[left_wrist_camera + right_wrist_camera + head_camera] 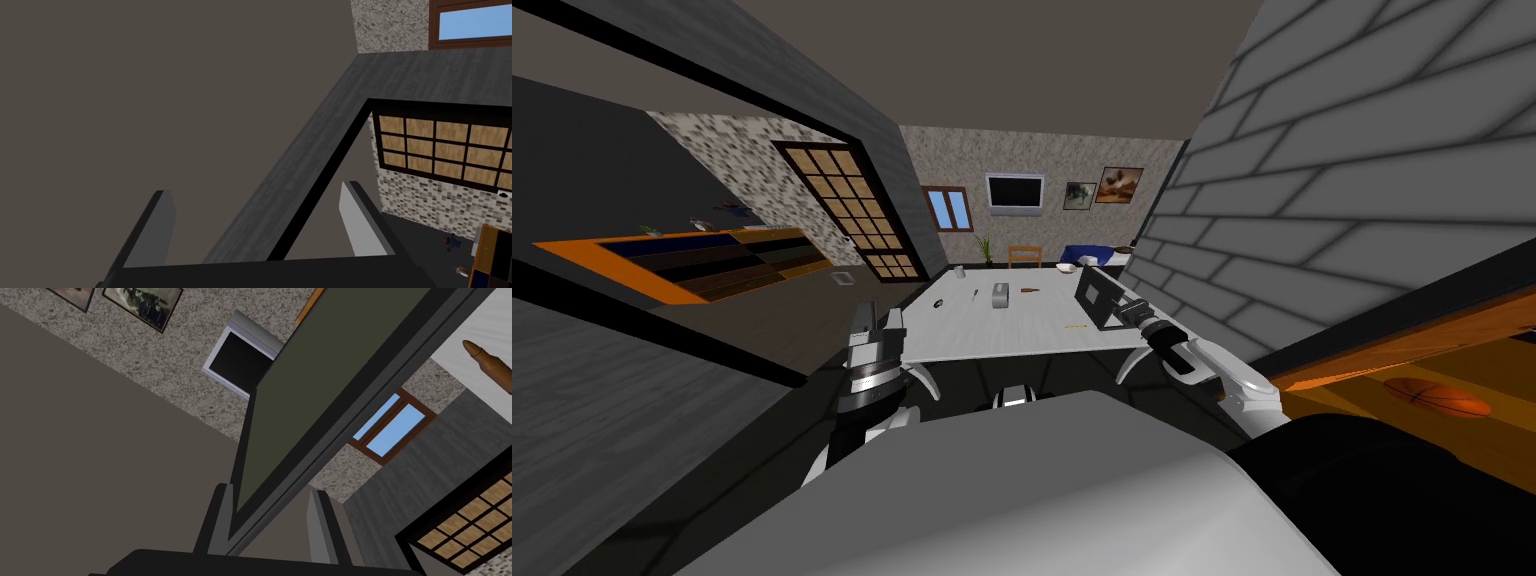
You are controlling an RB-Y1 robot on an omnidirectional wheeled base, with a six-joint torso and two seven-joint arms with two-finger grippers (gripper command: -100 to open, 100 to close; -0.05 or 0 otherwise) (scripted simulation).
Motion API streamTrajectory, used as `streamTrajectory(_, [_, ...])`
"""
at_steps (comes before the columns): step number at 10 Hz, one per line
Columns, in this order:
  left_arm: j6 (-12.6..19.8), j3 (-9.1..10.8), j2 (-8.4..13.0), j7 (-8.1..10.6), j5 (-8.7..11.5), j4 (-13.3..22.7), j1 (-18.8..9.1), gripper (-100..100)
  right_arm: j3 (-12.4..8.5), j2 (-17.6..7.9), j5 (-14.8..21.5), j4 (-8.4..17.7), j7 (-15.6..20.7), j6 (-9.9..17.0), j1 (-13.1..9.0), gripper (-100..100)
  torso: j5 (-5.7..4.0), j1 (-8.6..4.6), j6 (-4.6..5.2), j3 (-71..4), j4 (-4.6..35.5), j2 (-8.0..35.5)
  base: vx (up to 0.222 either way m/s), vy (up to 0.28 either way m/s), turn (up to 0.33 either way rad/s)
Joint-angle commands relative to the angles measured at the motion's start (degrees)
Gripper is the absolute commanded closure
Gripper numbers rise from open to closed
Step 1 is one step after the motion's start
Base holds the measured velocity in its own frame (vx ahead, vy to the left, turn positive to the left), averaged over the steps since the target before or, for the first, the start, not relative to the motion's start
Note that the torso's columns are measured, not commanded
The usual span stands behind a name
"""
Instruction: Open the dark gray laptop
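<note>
Now right claw (267, 489) seemingly clenched on lid of laptop (325, 363); left claw (255, 188) released.

Head over table (992, 335); R-wrist near laptop (320, 388)

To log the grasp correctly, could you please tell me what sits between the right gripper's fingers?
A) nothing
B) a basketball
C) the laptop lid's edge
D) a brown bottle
C: in the right wrist view the right gripper has the dark grey laptop lid between its two fingers, which press its sides. The head view shows that arm at the raised lid on the white table.
</note>
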Motion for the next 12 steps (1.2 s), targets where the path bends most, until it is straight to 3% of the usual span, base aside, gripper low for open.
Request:
streamTrajectory(1, [0.0, 0.00, 0.0, 0.00, 0.0, 0.0, 0.0, 0, 0.2, -0.5, -2.9, 1.9, -3.2, -0.2, -1.1, 100, -0.03, -0.01, -0.03, 0.0, 0.0, 0.0, -0.042, -0.068, 0.023])
streamTrajectory(3, [0.0, 0.00, 0.0, 0.00, 0.0, 0.0, 0.0, 0, 0.4, -0.8, -5.2, 3.3, -5.5, -0.5, -2.0, 100, -0.09, -0.08, -0.04, 0.0, -0.1, -0.1, -0.046, -0.056, 0.031])
streamTrajectory(4, [0.0, 0.00, 0.0, 0.00, 0.0, 0.0, 0.0, 0, 0.4, -0.8, -4.5, 2.6, -4.8, -0.4, -1.9, 100, -0.09, -0.11, -0.04, -0.1, -0.1, -0.1, -0.018, -0.023, 0.013])
streamTrajectory(7, [0.0, 0.00, 0.0, 0.00, 0.0, 0.0, 0.0, 0, 1.9, 2.1, -8.9, 7.3, -8.9, -1.8, -4.9, 100, -0.16, -0.31, -0.07, -0.1, -0.1, -0.1, -0.049, -0.104, 0.061])
streamTrajectory(12, [0.0, 0.00, 0.0, 0.00, 0.0, 0.0, 0.0, 0, 3.3, 5.1, -13.1, 11.9, -12.7, -3.1, -7.9, 100, -0.46, -0.51, 0.11, -0.1, -0.4, -0.3, -0.033, -0.097, 0.037])
